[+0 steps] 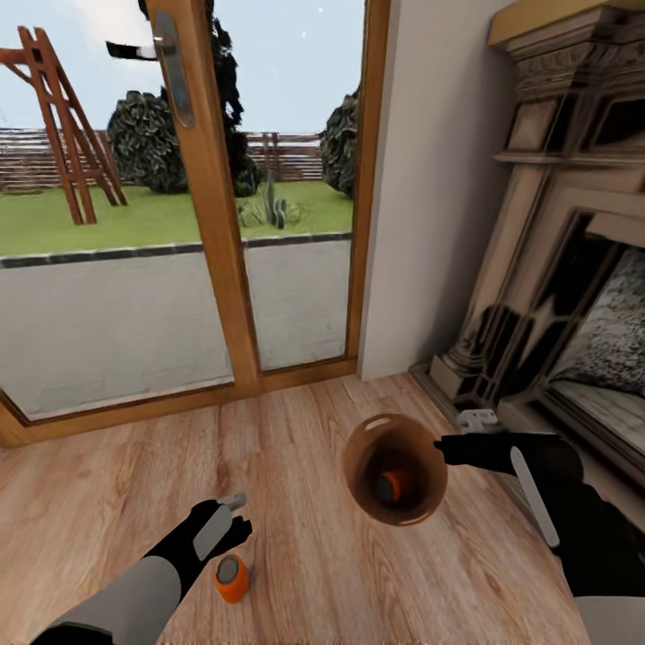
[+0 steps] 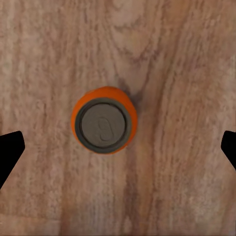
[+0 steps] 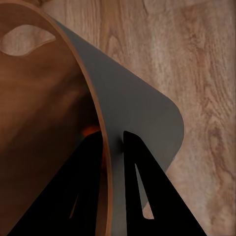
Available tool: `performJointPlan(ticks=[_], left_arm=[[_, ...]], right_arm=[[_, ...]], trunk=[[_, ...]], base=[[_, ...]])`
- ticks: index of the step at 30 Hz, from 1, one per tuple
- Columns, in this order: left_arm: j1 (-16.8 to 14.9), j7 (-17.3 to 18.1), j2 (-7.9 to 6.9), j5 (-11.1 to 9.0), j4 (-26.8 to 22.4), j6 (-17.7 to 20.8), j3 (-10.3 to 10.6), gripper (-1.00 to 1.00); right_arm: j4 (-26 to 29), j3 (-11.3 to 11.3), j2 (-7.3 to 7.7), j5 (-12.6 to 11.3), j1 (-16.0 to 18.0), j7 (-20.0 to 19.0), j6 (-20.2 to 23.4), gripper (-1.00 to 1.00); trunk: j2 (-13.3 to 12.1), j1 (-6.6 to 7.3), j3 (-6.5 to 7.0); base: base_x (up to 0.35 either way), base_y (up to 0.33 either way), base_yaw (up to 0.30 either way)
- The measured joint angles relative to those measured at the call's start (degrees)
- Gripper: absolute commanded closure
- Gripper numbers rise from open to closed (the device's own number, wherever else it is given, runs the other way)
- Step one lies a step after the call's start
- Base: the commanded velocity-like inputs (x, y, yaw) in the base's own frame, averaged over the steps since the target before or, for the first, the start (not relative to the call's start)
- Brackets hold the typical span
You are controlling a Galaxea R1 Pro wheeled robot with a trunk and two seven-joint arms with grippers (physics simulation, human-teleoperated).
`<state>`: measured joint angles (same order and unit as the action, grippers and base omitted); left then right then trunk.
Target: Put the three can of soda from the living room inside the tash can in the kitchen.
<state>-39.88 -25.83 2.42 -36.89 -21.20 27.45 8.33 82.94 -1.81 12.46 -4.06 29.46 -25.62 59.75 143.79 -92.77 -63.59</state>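
An orange soda can (image 1: 231,578) (image 2: 103,125) stands upright on the wood plank floor, grey top up. My left gripper (image 1: 228,524) (image 2: 118,147) hovers directly above it, open, with a finger at each side and well apart from the can. The trash can (image 1: 395,468) (image 3: 142,113) is lifted and tilted, its copper inside facing the head camera. My right gripper (image 1: 445,448) (image 3: 112,147) is shut on its rim, one finger inside and one outside the wall. A second orange can (image 1: 390,486) lies at the bin's bottom. The dark blue can is out of view.
Wood-framed glass doors (image 1: 215,224) stand ahead, with a garden behind them. A fireplace (image 1: 555,296) and its hearth fill the right side. A plain wall (image 1: 430,179) lies between doors and fireplace.
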Motion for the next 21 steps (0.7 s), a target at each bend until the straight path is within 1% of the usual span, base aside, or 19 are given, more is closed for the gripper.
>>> performJointPlan(ticks=[3,7,9,14,21], left_arm=[[-0.2,0.1,-0.37,0.0,0.1,0.0,0.0,-1.0],[-0.4,0.8,-1.74,0.0,0.1,0.0,-0.2,-1.0],[-1.2,1.7,-2.35,0.0,0.1,0.0,-0.2,-1.0],[-1.9,2.3,-2.72,0.0,0.1,0.1,0.0,-1.0],[-2.0,2.4,-2.7,0.0,0.1,0.0,0.0,-1.0]], right_arm=[[0.3,0.0,0.01,-0.8,0.0,-0.1,0.1,1.0],[0.5,0.0,-0.03,-0.3,0.0,0.0,0.1,1.0],[0.5,0.1,-0.05,-0.2,0.0,0.0,0.0,1.0],[0.7,0.2,-0.13,-0.6,0.0,-0.1,0.1,1.0],[1.3,0.3,-0.09,-0.5,-0.3,-0.1,0.1,1.0]], trunk=[[0.0,-0.08,-0.67],[0.1,-0.18,-1.55],[0.1,-0.23,-1.99],[0.2,-0.36,-3.1],[0.3,-0.54,-4.65]], base=[[0.0,0.0,0.0],[0.0,0.0,0.0],[0.0,0.0,0.0],[0.0,0.0,0.0],[0.0,0.0,0.0]])
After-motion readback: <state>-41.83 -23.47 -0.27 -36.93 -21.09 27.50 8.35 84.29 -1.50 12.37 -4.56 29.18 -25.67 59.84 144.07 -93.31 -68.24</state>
